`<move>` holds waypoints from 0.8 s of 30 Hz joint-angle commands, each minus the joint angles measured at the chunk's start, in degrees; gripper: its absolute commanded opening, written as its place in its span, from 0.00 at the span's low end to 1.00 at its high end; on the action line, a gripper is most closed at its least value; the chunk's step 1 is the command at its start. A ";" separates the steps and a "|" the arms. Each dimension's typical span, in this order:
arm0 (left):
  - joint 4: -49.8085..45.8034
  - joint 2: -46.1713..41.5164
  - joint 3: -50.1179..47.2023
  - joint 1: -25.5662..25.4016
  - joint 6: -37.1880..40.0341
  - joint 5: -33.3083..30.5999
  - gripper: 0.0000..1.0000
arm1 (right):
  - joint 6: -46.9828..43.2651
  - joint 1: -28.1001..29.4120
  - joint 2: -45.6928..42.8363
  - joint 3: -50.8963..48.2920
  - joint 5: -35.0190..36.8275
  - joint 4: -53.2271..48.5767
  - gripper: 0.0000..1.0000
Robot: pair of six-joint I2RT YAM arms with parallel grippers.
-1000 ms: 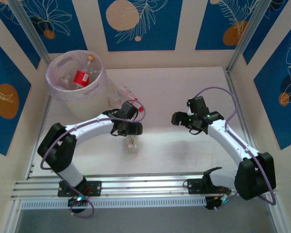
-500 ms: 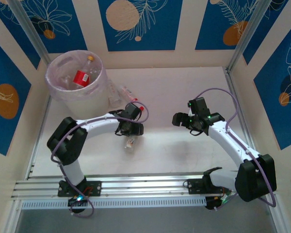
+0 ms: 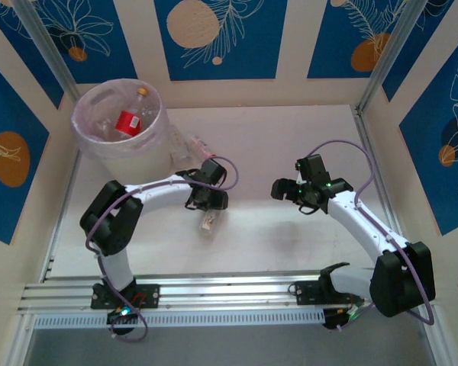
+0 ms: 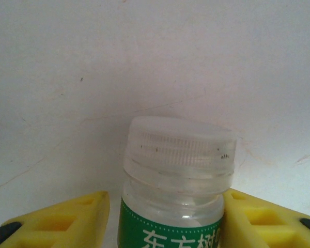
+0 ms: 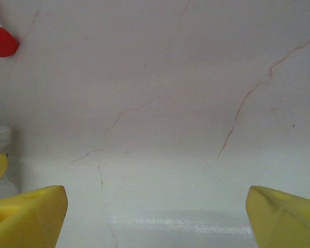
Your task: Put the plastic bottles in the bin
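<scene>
A small clear plastic bottle (image 4: pixel 178 155) with a green label and a clear cap lies on the table between the yellow fingers of my left gripper (image 4: pixel 165 206). The right finger touches its shoulder; a thin gap shows at the left finger. From above, that bottle (image 3: pixel 207 221) sticks out below the left gripper (image 3: pixel 208 204). The pale pink bin (image 3: pixel 84 141) stands at the far left with a red-labelled bottle (image 3: pixel 127 120) inside. More clear bottles (image 3: pixel 189 149) lie beside the bin. My right gripper (image 3: pixel 279 188) hangs open over bare table, nothing between its fingers (image 5: pixel 26 217).
A red cap (image 5: pixel 1 41) shows at the top left of the right wrist view. The enclosure walls stand close on the left, right and back. An aluminium rail (image 3: pixel 229 293) runs along the near edge.
The left arm has swung in and its gripper has settled over the green-labelled bottle, its jaws narrowing round it. The right arm has barely moved.
</scene>
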 commanded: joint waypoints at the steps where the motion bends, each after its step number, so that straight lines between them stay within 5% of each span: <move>1: -1.85 -0.74 2.45 -0.83 1.69 -0.57 0.34 | 0.76 -0.13 -1.07 -0.38 -1.25 0.36 0.90; 13: -10.53 -10.70 16.85 -0.19 8.73 -1.71 0.31 | 0.61 -0.04 -1.08 0.45 -1.17 0.02 0.90; 20: -17.80 -8.85 29.18 1.30 14.72 -2.64 0.25 | 0.50 0.06 -1.51 0.68 -1.00 -0.45 0.90; 24: -16.91 -9.60 28.42 1.88 14.92 -1.14 0.21 | 0.61 0.02 -2.25 0.33 -0.34 -0.90 0.90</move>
